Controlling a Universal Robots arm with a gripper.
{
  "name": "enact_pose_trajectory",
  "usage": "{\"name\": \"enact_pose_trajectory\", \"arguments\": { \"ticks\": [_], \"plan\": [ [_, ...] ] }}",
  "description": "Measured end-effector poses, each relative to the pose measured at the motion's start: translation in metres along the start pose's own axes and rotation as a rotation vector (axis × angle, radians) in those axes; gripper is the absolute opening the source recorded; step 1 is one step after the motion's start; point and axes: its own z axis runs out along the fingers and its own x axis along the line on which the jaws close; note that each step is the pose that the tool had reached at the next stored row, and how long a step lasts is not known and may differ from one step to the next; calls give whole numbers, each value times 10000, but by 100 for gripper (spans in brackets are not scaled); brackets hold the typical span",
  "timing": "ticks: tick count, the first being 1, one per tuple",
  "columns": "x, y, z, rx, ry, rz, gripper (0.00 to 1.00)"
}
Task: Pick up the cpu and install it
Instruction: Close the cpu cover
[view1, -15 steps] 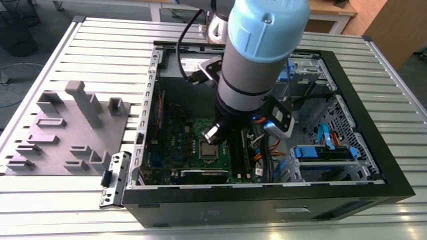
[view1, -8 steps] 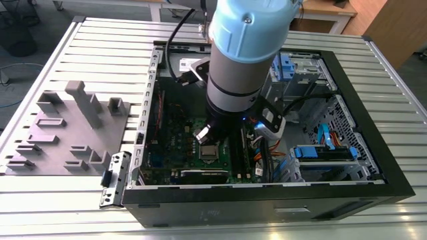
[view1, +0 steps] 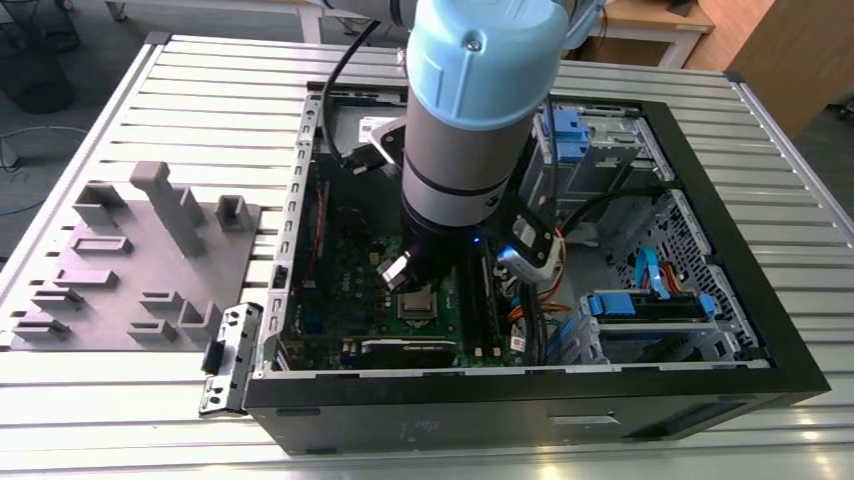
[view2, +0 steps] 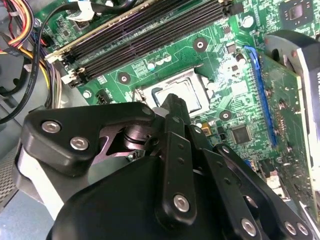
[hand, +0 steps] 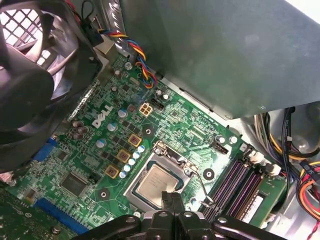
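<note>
Hand (hand: 172, 199) directly over cpu (hand: 155, 181) in socket (hand: 170, 152)

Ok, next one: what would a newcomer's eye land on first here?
The big pale arm plunging into the open computer case in the exterior view. In the first wrist view, the silvery cpu lies in its socket on the green motherboard, with the black end effector right at its edge.

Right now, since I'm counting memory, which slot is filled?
The one farthest from the cpu: a green module stands in it, while the darker slots nearer the socket are empty.
</note>
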Motion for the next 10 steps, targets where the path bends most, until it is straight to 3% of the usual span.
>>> {"name": "enact_pose_trajectory", "arguments": {
  "ticks": [10],
  "plan": [
    [21, 10, 3, 0, -1, 1, 11]
  ]
}}
